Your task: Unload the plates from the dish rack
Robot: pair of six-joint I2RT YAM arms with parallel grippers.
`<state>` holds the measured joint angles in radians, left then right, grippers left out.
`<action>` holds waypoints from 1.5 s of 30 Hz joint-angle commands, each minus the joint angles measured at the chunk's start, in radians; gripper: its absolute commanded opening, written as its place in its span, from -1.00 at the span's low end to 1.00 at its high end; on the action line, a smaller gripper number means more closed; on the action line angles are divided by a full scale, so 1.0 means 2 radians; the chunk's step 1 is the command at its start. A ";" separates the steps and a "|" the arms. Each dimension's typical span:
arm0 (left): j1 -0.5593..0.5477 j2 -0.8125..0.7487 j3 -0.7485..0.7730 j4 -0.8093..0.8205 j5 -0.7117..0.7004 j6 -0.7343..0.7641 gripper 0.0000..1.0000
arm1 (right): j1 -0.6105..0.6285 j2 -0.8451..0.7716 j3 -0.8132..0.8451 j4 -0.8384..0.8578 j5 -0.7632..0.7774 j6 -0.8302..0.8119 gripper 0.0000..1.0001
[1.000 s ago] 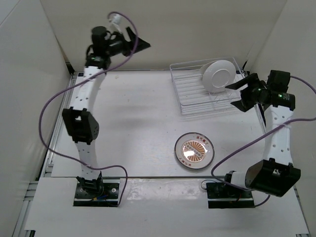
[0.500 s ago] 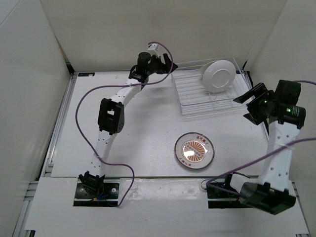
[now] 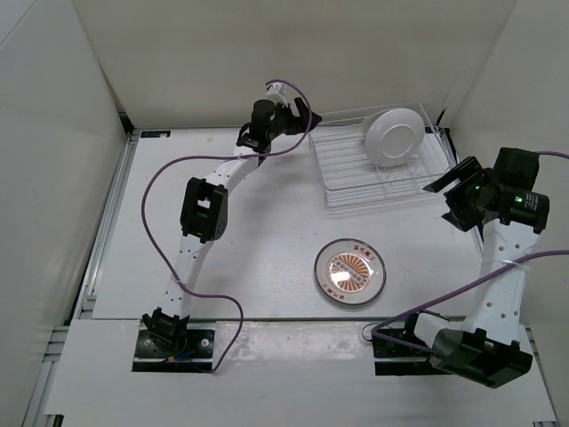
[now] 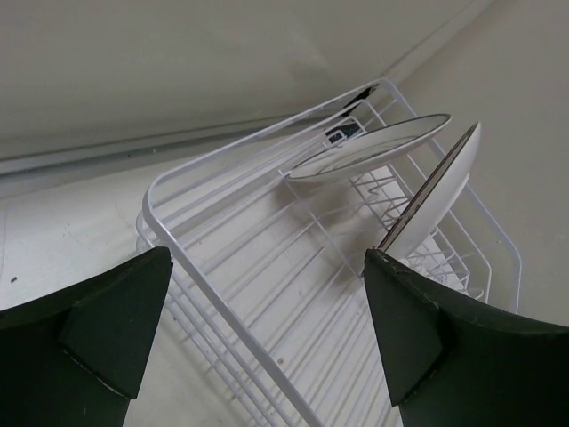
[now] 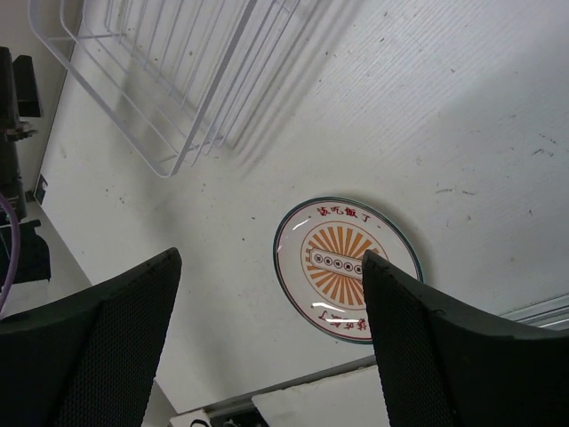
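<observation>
left gripper (image 4: 262, 302) wide, empty, at dish rack (image 4: 258, 231) left rim; right gripper (image 5: 267, 307) same, off right rim.

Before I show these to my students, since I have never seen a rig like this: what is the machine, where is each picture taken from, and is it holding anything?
These are two robot arms bolted at the near edge of a white table, each ending in two fingers. The top picture looks down from above and behind them. The other two come from wrist cameras, so the dark shapes in their lower corners are the left fingers and the right fingers. Both pairs are spread open and hold nothing. At the table's far right stands a white wire dish rack with two plates leaning in it; the left wrist camera faces them. An orange sunburst plate lies flat on the table, in the right wrist camera's view.
</observation>
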<state>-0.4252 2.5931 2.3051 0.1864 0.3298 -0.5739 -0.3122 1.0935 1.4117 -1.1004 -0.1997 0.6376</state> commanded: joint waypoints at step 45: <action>0.024 -0.213 -0.179 -0.471 -0.071 -0.011 -0.93 | -0.016 -0.027 -0.077 0.014 0.010 -0.073 0.79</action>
<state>-0.4553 2.2524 1.9915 -0.5892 0.2394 -0.6361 -0.3355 1.0363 1.2636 -1.1168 -0.1600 0.4728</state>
